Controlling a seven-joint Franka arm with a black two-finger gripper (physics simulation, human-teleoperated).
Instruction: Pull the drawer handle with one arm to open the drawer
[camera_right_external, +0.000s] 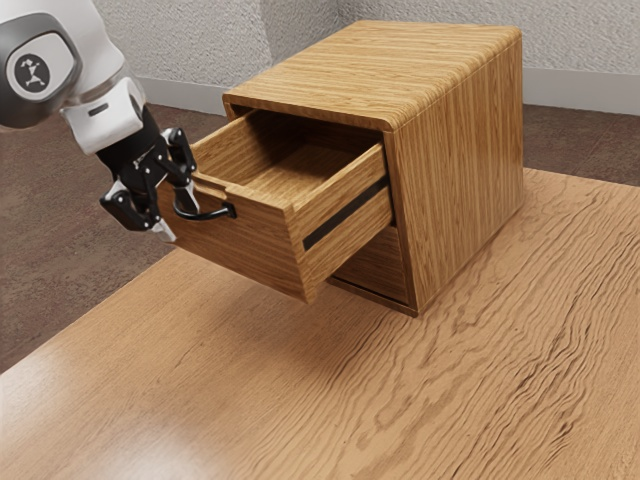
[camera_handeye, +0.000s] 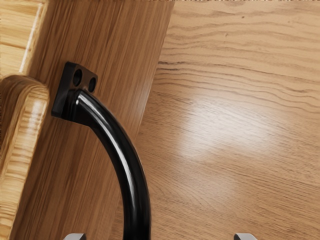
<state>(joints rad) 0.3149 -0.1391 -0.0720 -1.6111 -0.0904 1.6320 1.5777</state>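
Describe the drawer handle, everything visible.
The handle is a glossy black curved bar, metal by its look. It ends in a flat black plate with two screw holes, fixed to the front of the wooden drawer, which is pulled well out. The bar passes between the fingers of the open tool; whether they touch it cannot be judged.

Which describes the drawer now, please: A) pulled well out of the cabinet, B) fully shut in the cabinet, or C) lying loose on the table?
A: the drawer juts out from the cabinet with its inside showing, the claw at its black handle.
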